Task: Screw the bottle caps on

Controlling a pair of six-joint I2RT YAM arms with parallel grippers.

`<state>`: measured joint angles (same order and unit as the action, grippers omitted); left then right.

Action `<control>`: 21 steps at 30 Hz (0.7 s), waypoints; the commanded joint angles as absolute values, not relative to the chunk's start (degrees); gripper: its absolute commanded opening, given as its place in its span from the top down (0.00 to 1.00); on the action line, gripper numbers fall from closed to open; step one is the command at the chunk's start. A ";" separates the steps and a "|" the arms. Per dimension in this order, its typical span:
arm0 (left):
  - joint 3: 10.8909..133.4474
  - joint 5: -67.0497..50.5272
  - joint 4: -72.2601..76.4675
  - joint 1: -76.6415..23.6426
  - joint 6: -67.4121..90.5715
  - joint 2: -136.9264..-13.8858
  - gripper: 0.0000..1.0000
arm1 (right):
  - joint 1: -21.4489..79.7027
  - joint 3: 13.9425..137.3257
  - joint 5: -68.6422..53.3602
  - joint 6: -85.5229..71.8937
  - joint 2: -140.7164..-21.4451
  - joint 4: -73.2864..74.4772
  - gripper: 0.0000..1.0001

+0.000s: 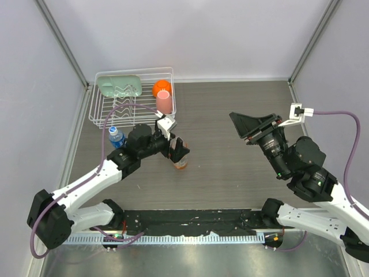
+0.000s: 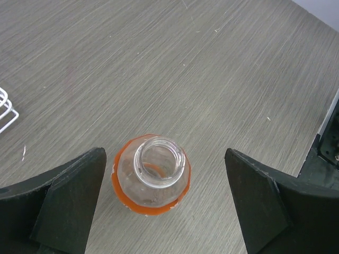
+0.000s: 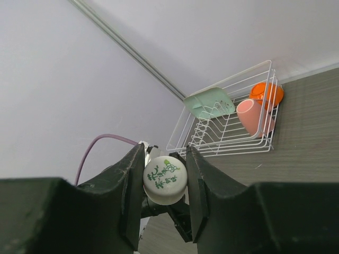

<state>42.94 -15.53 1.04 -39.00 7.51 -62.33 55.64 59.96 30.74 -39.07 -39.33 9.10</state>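
White wire rack [image 1: 107, 113], green plate [image 1: 119, 86], orange cup [image 1: 162, 88], pink cup [image 1: 164, 103] inside, grey table [image 1: 230, 173]

We see one piece of print: green characters in two rows, with a small green leaf mark beside them, on the top of the white cap [image 3: 164, 180] pinched in the right gripper [image 3: 164, 165]. We cannot read the characters. Well to the left of the left gripper [image 1: 180, 151], the blue-labelled bottle [image 1: 116, 137] is too small to read.

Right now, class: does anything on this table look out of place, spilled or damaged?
Nothing looks spilled or broken. Only the orange bottle stands uncapped inside the open left pincer; a white cap sits clamped in the right pincer, away from it.
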 commanded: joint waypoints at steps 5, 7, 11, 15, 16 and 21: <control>43.59 -13.18 9.40 -38.94 6.42 -65.30 0.11 | 55.46 58.89 31.91 -37.88 -37.53 8.70 0.80; 43.77 -14.15 9.32 -38.94 6.24 -66.18 0.19 | 55.37 58.62 32.17 -37.97 -37.27 8.88 0.80; 43.42 -15.29 9.06 -38.94 5.45 -67.06 0.38 | 55.46 58.18 31.91 -38.06 -36.74 9.05 0.80; 43.42 -16.26 6.78 -39.02 4.14 -67.23 0.67 | 55.46 58.27 32.08 -37.88 -36.47 9.67 0.80; 44.55 -17.30 5.64 -39.11 2.22 -67.58 0.73 | 55.46 58.36 32.08 -37.88 -36.47 9.75 0.80; 55.79 -15.83 -16.39 -42.62 -8.42 -71.36 0.84 | 55.46 60.20 32.25 -36.74 -36.65 10.98 0.80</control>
